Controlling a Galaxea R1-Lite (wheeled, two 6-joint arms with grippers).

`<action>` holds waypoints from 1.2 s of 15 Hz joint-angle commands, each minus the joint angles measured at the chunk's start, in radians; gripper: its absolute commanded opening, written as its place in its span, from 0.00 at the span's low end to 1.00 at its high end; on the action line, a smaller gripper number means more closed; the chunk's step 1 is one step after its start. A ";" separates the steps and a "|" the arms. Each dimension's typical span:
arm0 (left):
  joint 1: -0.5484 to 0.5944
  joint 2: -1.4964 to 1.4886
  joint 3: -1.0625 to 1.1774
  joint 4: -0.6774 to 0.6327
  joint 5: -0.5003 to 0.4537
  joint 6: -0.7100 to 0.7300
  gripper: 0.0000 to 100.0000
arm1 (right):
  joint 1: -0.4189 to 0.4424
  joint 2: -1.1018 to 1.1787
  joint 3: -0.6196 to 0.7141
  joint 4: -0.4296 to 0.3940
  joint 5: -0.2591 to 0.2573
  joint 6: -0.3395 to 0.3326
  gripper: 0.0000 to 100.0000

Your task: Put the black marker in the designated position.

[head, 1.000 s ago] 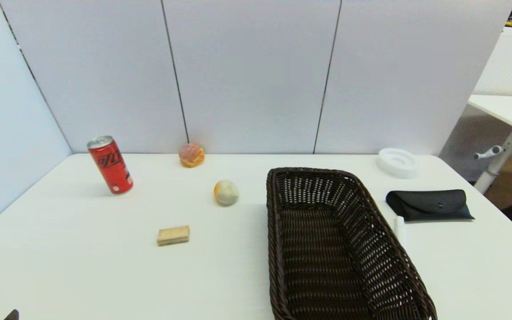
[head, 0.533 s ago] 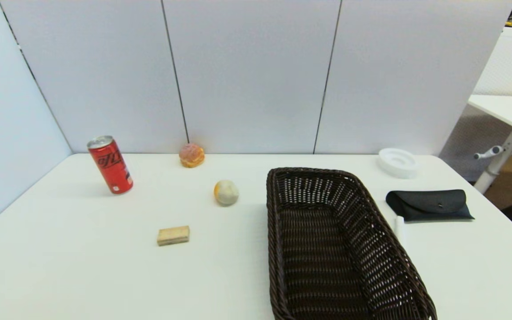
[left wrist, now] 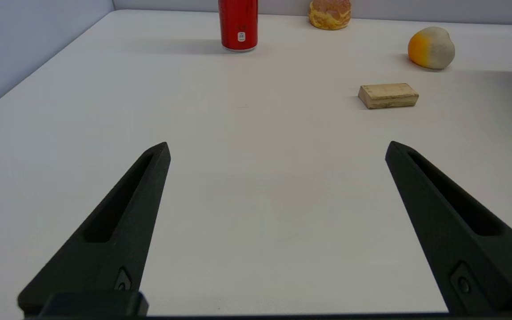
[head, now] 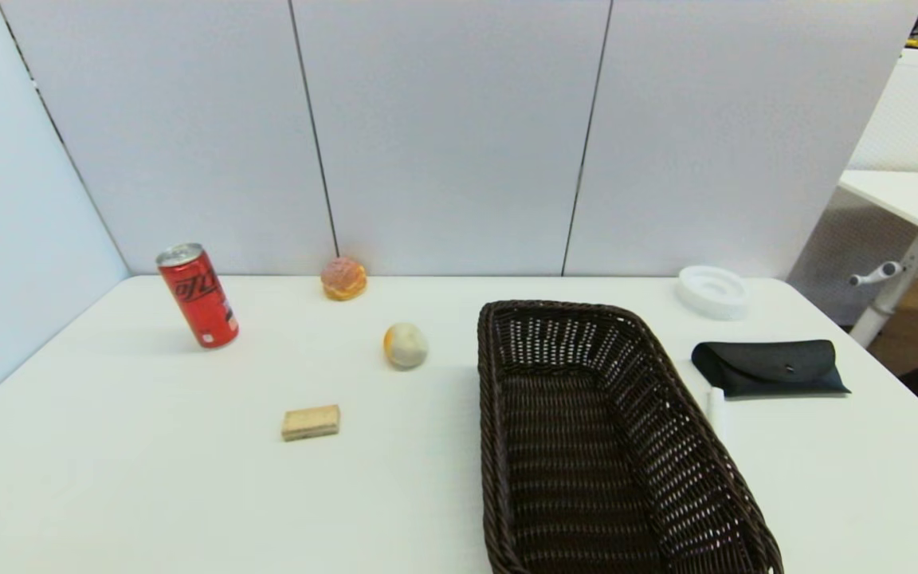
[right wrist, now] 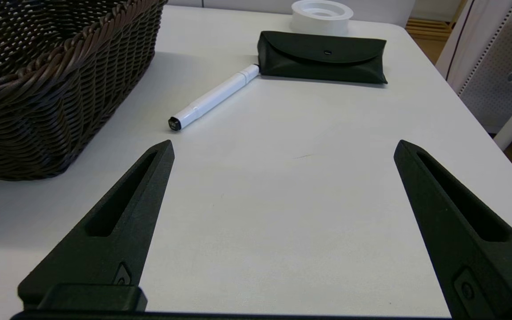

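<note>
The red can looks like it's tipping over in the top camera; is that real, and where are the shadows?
Head view: the red can leans, probably lens distortion. Left wrist view: it stands straight, casting a soft shadow on the table. Right wrist view: the basket shadows the table near the black marker.

Hemmed in: marker (right wrist: 214, 97) just beside basket (right wrist: 56, 66) wall, far end touching black pouch (right wrist: 322, 57). Open table (right wrist: 282, 200) on marker's side away from basket, right up to its near end.
</note>
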 commanded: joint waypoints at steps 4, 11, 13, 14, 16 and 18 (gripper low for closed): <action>0.000 0.000 0.000 0.000 0.000 0.000 1.00 | 0.000 0.001 0.000 0.000 0.000 -0.001 1.00; 0.000 0.000 0.000 0.000 0.000 0.000 1.00 | 0.000 0.001 0.000 0.000 -0.001 0.009 1.00; 0.000 0.000 0.000 0.000 0.000 0.000 1.00 | 0.000 0.001 0.000 0.000 -0.021 0.010 1.00; 0.000 0.000 0.000 0.000 0.000 0.000 1.00 | 0.000 0.001 0.000 0.002 -0.021 0.012 1.00; 0.000 0.000 0.000 0.000 0.000 0.000 1.00 | 0.000 0.001 0.002 0.002 -0.018 0.009 1.00; 0.000 0.000 0.000 0.000 0.000 0.000 1.00 | 0.000 0.001 0.002 0.002 -0.018 0.013 1.00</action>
